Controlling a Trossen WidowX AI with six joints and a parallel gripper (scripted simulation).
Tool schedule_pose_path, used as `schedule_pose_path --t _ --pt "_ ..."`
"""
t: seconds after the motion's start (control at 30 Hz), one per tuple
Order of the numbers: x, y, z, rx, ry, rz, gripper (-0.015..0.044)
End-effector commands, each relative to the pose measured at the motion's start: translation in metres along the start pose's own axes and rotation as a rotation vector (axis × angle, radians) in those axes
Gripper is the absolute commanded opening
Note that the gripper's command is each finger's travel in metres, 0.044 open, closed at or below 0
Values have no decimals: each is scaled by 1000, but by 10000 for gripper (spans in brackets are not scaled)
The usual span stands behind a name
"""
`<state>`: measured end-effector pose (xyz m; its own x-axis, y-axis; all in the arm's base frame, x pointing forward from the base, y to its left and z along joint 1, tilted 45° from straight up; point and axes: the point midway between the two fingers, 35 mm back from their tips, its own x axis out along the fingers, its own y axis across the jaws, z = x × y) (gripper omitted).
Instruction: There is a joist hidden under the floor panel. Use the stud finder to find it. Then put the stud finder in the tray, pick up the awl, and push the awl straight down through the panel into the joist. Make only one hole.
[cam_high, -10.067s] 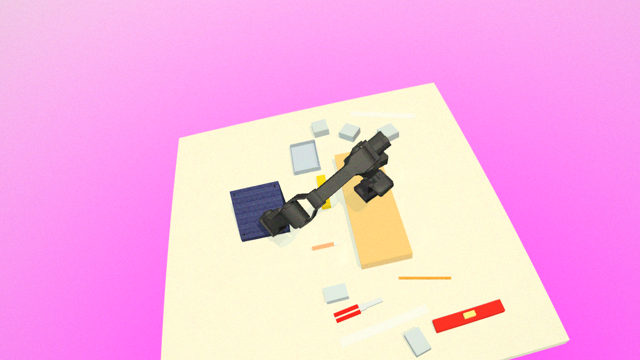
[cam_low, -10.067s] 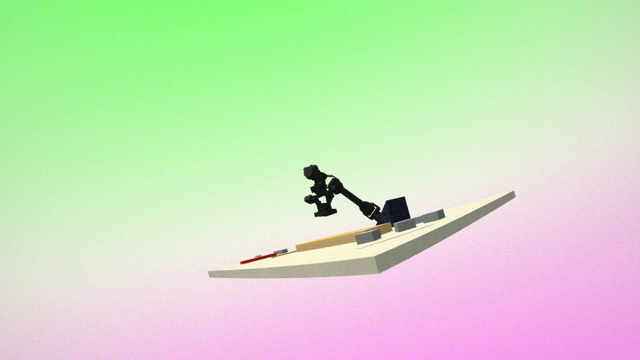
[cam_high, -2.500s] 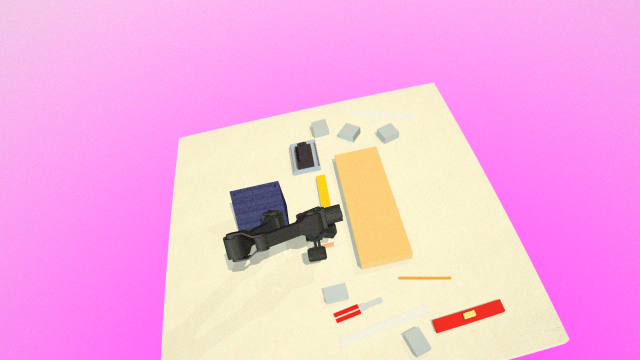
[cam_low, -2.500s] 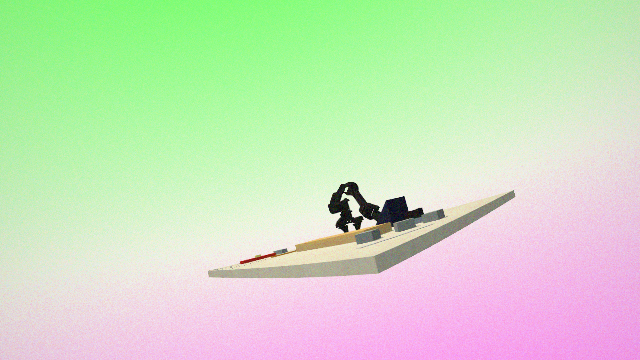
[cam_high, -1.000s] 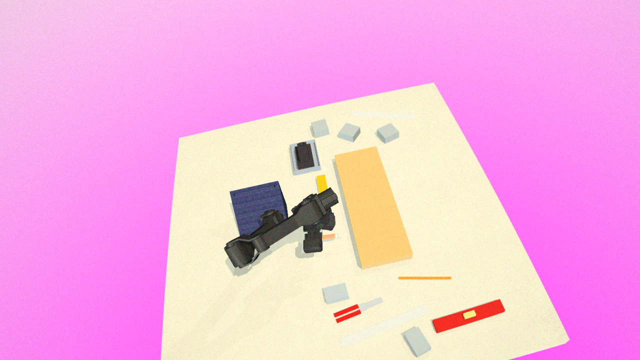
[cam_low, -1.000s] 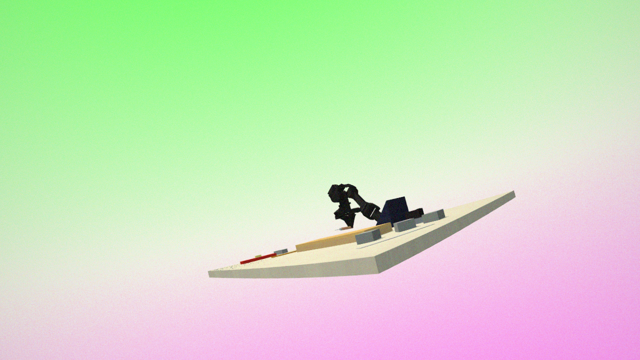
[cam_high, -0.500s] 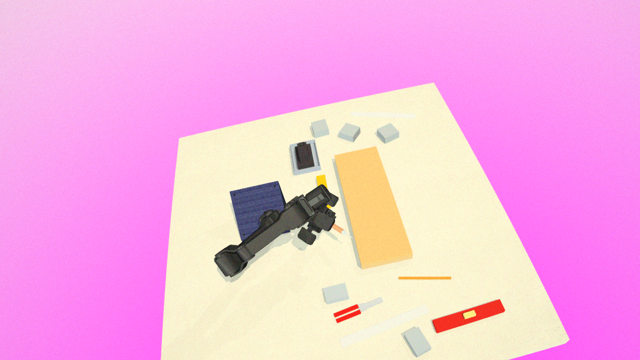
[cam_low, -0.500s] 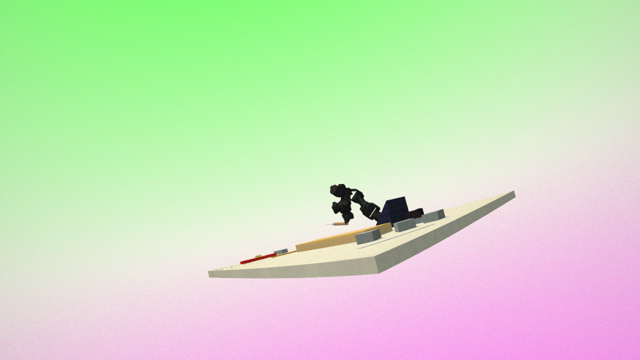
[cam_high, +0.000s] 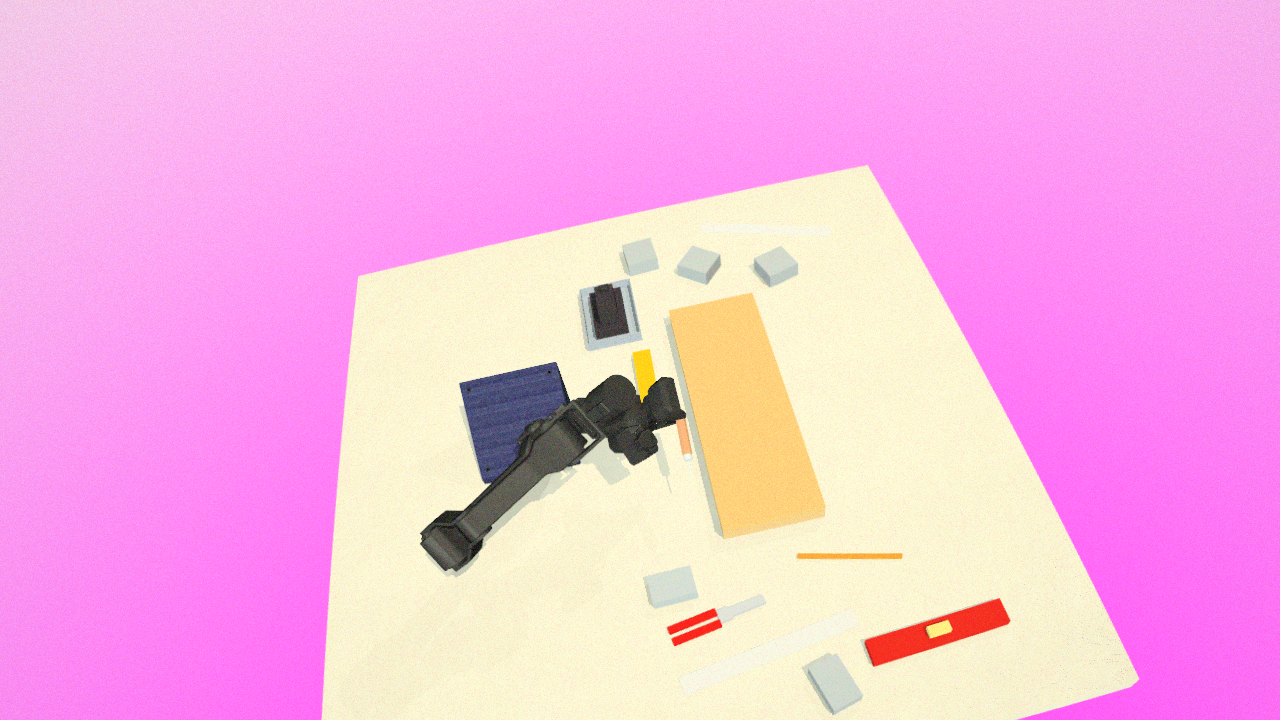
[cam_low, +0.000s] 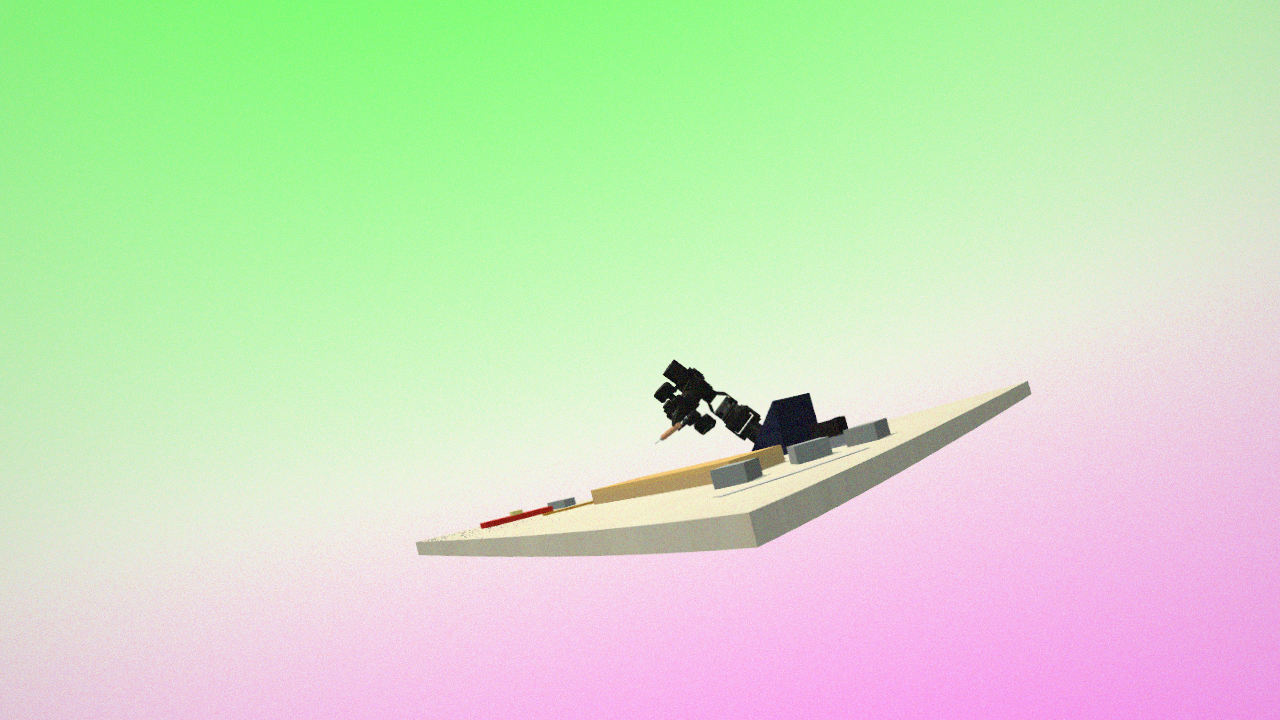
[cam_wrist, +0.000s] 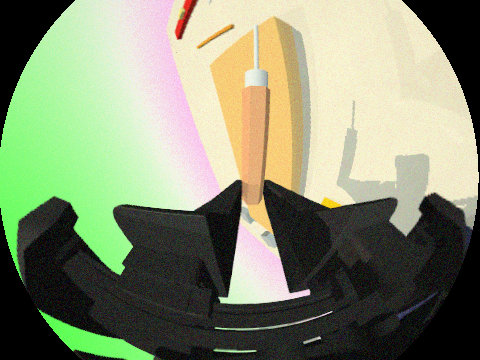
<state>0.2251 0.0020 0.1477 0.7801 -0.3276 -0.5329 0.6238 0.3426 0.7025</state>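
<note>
Clamped on awl (cam_high: 683, 438) (cam_low: 669, 431) (cam_wrist: 255, 130) by its handle with pincer (cam_high: 680, 417) (cam_low: 680, 424) (cam_wrist: 252, 184), tilted rather than upright, raised above tabletop (cam_high: 537, 582) (cam_low: 626, 528) (cam_wrist: 380, 75) and apart from panel (cam_high: 742, 411) (cam_low: 689, 472) (cam_wrist: 230, 90); in top view, just beside panel's long left side, well in from all tabletop edges. Stud finder (cam_high: 608, 311) (cam_low: 830, 426) already in tray (cam_high: 635, 315) (cam_low: 838, 440), toward tabletop's upper edge and left of panel's upper end. Red level (cam_high: 899, 642) (cam_low: 516, 517) (cam_wrist: 187, 15) flat near lower right corner, yellow block (cam_high: 643, 371) (cam_wrist: 331, 202) between tray and pincer.
</note>
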Motion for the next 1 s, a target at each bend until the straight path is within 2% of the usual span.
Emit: schedule_pose_path --t 0.0,0.27,0.57,0.6,0.97 --pt "-9 19 -4 238 46 142 0" --pt "-31 50 -4 666 175 368 0" --pt "-66 77 4 1141 412 580 0" --pt "-51 69 1 960 299 502 0" --pt "-42 87 -23 846 382 396 0"
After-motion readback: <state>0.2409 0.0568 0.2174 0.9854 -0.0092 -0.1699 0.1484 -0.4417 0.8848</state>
